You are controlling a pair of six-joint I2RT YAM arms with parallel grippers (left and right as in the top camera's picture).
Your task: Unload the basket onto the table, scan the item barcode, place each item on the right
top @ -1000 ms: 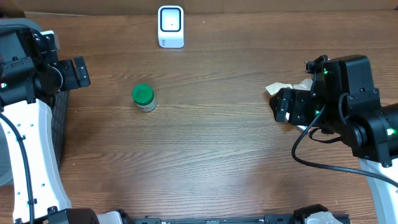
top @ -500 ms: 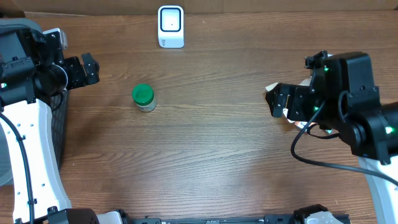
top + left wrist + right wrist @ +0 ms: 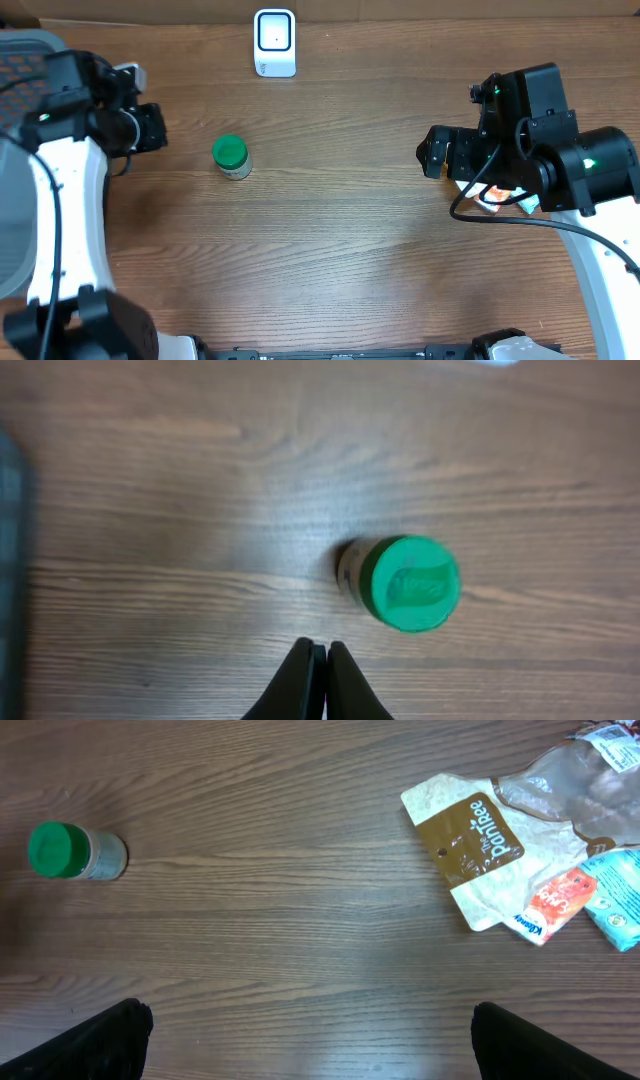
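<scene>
Oddly, my left gripper has just clenched empty near the green-capped bottle left of centre, right gripper gaping wide, so no pickup for scanning yet

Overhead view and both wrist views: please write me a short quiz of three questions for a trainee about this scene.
1. True or false: the left gripper is shut on the green-lidded jar.
2. The white scanner is: A) lying on the jar, B) near the top edge of the overhead view, C) held between fingers.
3. Fill in: the ___ gripper's jaws stand open.
Key: 1 false, it is shut on nothing; 2 B; 3 right gripper.
</scene>
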